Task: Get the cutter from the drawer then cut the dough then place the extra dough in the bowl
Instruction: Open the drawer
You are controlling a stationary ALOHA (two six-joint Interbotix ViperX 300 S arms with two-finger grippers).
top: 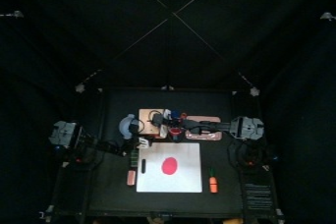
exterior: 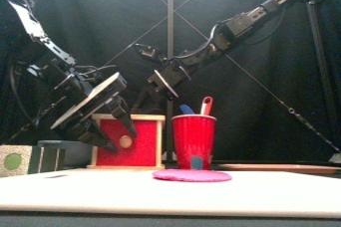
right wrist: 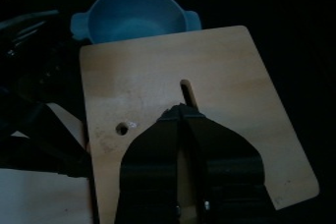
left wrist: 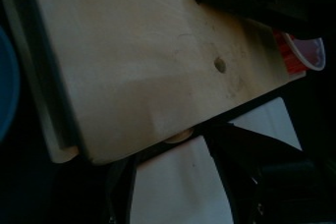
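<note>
Barely begun: drawer (exterior: 144, 133) of wooden box (right wrist: 243, 90) shut, dough (exterior: 190, 175) whole, bowl (right wrist: 132, 14) empty. Left claw (left wrist: 178, 157) spread at drawer front; right claw (right wrist: 184, 120) closed, pressing box top.

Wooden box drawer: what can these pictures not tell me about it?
- Its inside, and any cutter: front view, hidden behind the red drawer front; wrist views, under the box top.
- Whether the left gripper touches the knob: left wrist view, too dark there.
- Top view: everything there is too small.
</note>
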